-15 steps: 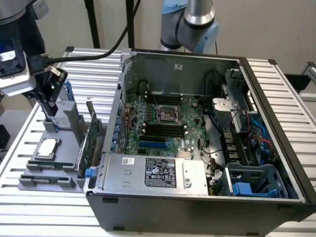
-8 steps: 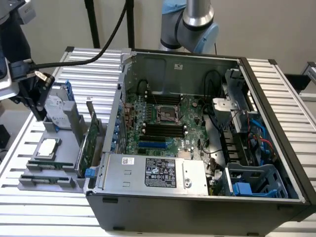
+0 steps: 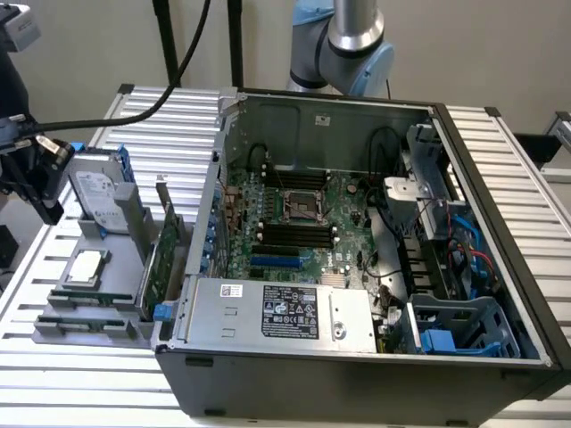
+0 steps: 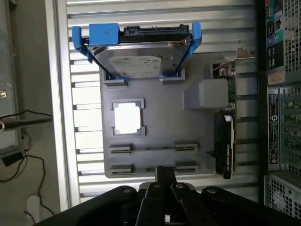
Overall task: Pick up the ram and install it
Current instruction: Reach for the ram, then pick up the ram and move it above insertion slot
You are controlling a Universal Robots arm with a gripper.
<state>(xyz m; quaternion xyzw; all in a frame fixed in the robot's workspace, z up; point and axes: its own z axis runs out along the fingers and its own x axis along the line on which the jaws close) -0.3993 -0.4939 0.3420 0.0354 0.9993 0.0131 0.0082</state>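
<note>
A robotics lab or test workshop. A tabletop (image 3: 500, 152) of bare aluminium slats carries an open computer case (image 3: 357, 374) with its motherboard (image 3: 303, 214) exposed. Beside it, a grey moulded tray (image 4: 164, 127) holds loose parts in fitted slots: a hard drive (image 3: 96, 192) in a blue bracket, a processor chip (image 3: 83, 267) and ram (image 3: 89, 300). A grey and blue robot arm (image 3: 352, 36) rises behind the case. Black poles (image 3: 165, 36) and a thick black cable (image 3: 116, 116) stand against a plain beige wall (image 3: 80, 45).
</note>
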